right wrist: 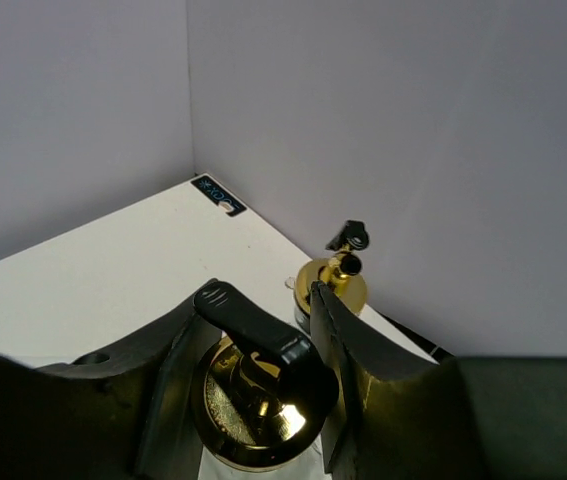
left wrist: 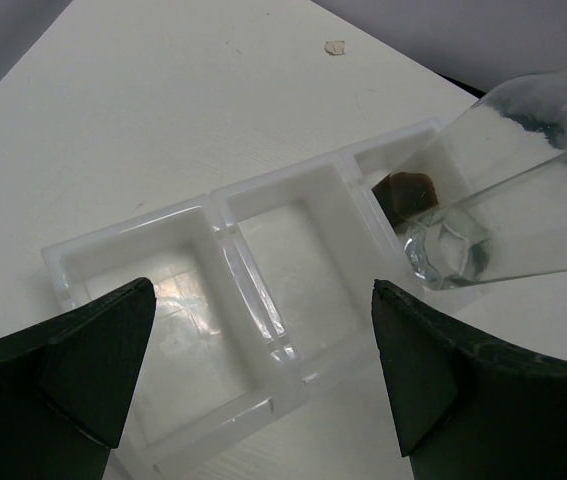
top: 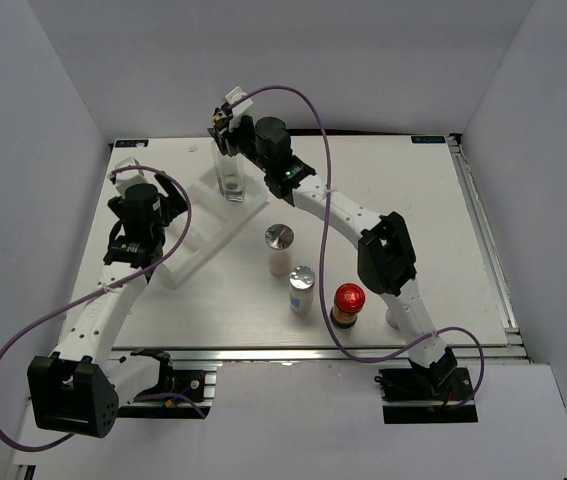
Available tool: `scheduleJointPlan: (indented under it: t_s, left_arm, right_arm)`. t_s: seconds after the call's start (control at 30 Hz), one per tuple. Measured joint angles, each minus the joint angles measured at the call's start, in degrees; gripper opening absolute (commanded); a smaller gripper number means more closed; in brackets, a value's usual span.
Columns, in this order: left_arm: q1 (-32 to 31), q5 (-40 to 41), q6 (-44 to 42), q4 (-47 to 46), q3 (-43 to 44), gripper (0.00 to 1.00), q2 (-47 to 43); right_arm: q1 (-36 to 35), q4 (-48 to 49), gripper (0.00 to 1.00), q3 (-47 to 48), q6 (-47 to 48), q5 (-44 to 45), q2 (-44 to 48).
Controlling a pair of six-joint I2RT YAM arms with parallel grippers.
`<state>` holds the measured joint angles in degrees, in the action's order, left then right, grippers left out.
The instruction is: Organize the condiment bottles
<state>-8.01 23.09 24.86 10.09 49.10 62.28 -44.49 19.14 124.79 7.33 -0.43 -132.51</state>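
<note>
1. Right hand (right wrist: 255, 330) clasped a cruet (top: 230, 178) by its gold pourer (right wrist: 263, 410) at the rack's (top: 203, 235) far end; left hand (left wrist: 261, 300) hung spread above the rack.
2. Right wrist view caught a second cruet (right wrist: 331, 285) just behind, unclear from overhead.

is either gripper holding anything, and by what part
The right gripper grips a glass cruet at its gold pourer top; the left gripper is open, empty.

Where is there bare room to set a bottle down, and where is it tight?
Widest bare patch: the table's right part, between right arm and right edge. Two rack compartments under the open left gripper are empty. Tight: mid-table around the shakers and red-lidded jar, and the rack's far end, where the right gripper holds a cruet.
</note>
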Motion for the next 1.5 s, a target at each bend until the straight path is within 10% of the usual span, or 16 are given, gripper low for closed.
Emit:
scheduleJointPlan:
  t_s: [0.47, 0.53, 0.6, 0.63, 1.13, 1.5]
  left_arm:
    - [0.1, -0.2, 0.0, 0.0, 0.0, 0.98, 0.0]
    - [0.1, -0.6, 0.0, 0.0, 0.0, 0.98, 0.1]
    - [0.1, -1.3, -0.2, -0.1, 0.0, 0.98, 0.2]
    - [0.1, -1.8, -0.2, -0.1, 0.0, 0.98, 0.2]
    - [0.1, -9.3, -2.2, -1.1, -1.7, 0.98, -0.9]
    - [-5.6, -25.7, -4.0, -6.4, -4.9, 0.98, -2.5]
  right_arm:
    - [-0.6, 5.0, 0.03, -9.0, 0.0, 3.8, 0.1]
    - [-0.5, 6.0, 0.42, -9.5, -0.1, 4.4, 0.1]
    - [-0.5, 6.5, 0.60, -9.9, -0.3, 5.0, 0.2]
    - [-0.6, 6.8, 0.89, -10.5, -0.4, 5.2, 0.5]
    - [-0.6, 1.0, 0.89, -20.9, -2.8, 6.5, 17.7]
    - [-0.4, -6.6, 0.90, -50.9, -5.7, 15.2, 45.3]
